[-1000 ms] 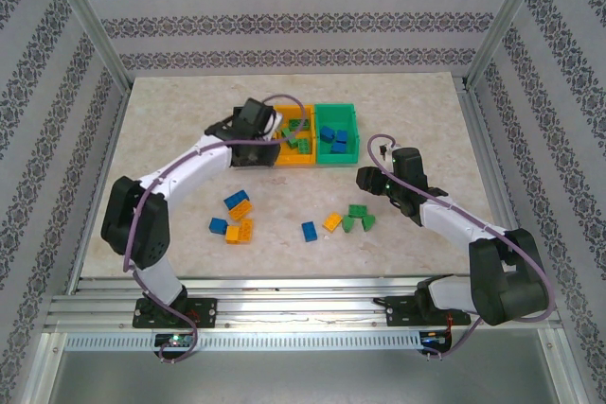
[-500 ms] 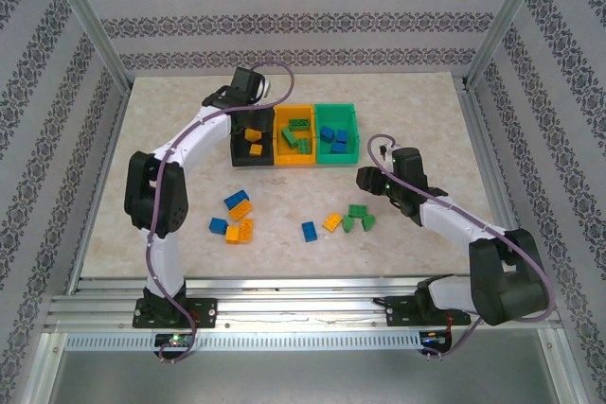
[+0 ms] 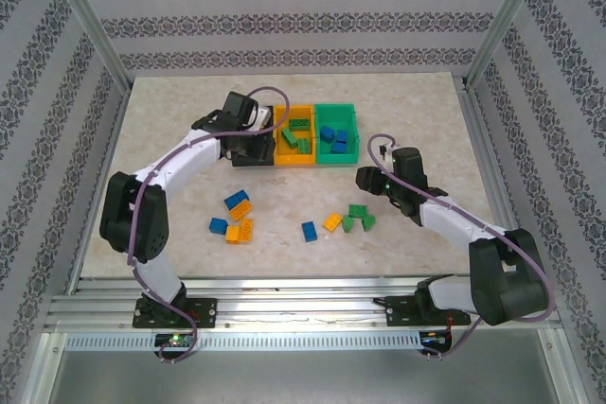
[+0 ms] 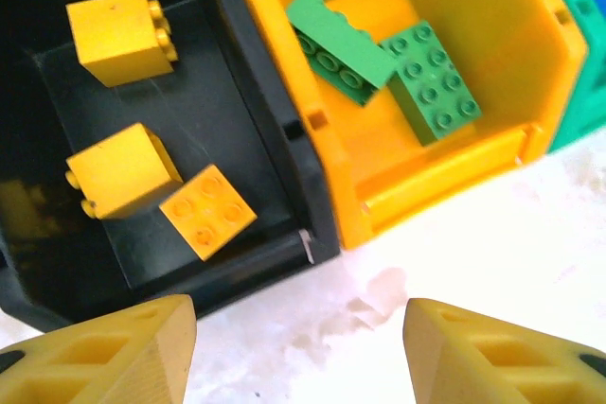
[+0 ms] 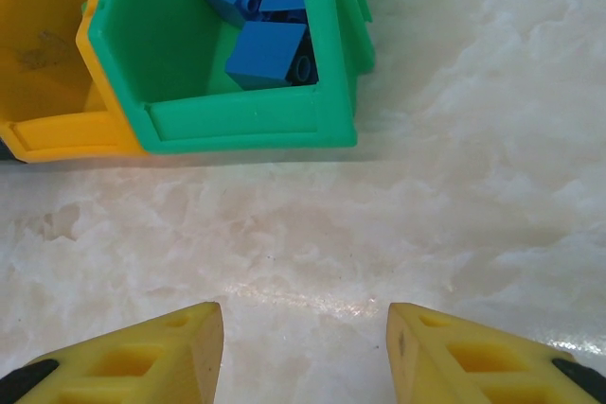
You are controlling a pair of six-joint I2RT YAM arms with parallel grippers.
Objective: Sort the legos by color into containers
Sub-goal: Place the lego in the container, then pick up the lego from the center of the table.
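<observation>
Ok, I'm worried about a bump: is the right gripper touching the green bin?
Apart. The right wrist view shows bare table between the open right gripper and the green bin.

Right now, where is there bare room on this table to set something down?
The table is bare behind the bins along the far edge, and right of the green bin up to the right edge. The open right hand hangs over bare marble in front of that bin. It is crowded where loose legos are scattered across the near middle.
</observation>
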